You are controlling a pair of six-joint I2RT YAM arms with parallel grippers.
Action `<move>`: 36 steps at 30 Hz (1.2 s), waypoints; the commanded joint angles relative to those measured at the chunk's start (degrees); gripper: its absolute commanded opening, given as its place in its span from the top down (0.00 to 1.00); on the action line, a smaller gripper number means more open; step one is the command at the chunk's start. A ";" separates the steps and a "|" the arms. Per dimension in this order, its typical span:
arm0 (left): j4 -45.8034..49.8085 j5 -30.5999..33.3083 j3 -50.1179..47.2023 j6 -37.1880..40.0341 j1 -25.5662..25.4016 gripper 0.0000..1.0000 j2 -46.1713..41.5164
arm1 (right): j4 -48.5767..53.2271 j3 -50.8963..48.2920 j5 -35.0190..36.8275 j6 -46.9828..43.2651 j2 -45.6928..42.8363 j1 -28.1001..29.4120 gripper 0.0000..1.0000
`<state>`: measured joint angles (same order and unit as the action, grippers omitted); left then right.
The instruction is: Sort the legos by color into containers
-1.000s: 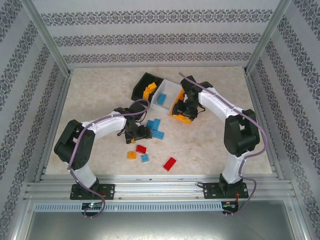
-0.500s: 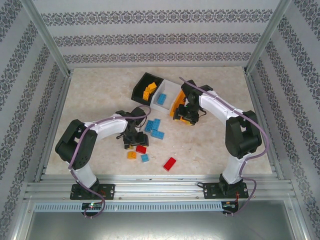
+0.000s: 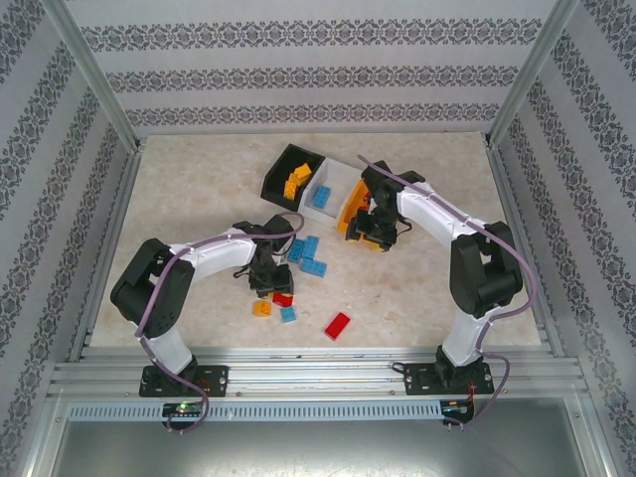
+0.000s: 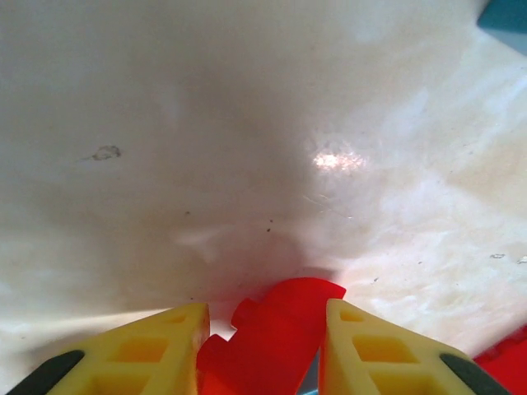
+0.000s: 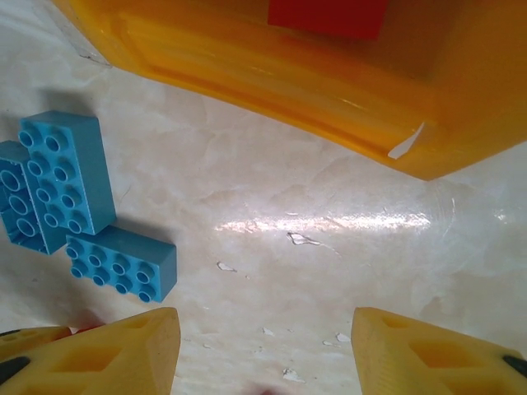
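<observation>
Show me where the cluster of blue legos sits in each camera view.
Top external: blue legos near the picture's centre.
Left wrist: possibly the blue corner at top right.
Right wrist: at the left edge, below the orange bin.
Shared landmark: the orange bin, up and right of them from above.

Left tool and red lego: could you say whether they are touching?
Touching. The left wrist view shows the red lego pressed between the left tool's fingers.

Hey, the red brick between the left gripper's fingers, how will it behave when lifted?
Probably stiff: the red brick looks like hard moulded plastic, so it shouldn't flex in the left gripper. Likely light, being far smaller than the orange bin. Its glossy sides sit angled between the fingers, so it might twist or slip.
</observation>
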<state>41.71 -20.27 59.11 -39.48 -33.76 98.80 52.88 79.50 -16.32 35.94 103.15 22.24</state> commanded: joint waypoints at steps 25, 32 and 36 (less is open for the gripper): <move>-5.44 -14.60 40.20 -13.94 5.11 0.65 18.36 | 1.61 -13.21 -0.20 -4.47 -16.11 -16.11 0.42; -0.92 -15.05 57.21 -14.44 4.80 0.60 28.73 | 0.96 -17.56 -1.77 -4.27 -19.92 -17.77 0.42; 7.22 -11.09 57.42 -8.03 4.84 0.56 28.61 | -4.59 -21.70 -6.11 -3.27 -20.96 -14.04 0.42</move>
<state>40.86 -33.56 115.52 -51.68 -28.86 127.92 51.68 59.88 -18.31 32.64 83.11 5.61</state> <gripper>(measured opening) 0.432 0.582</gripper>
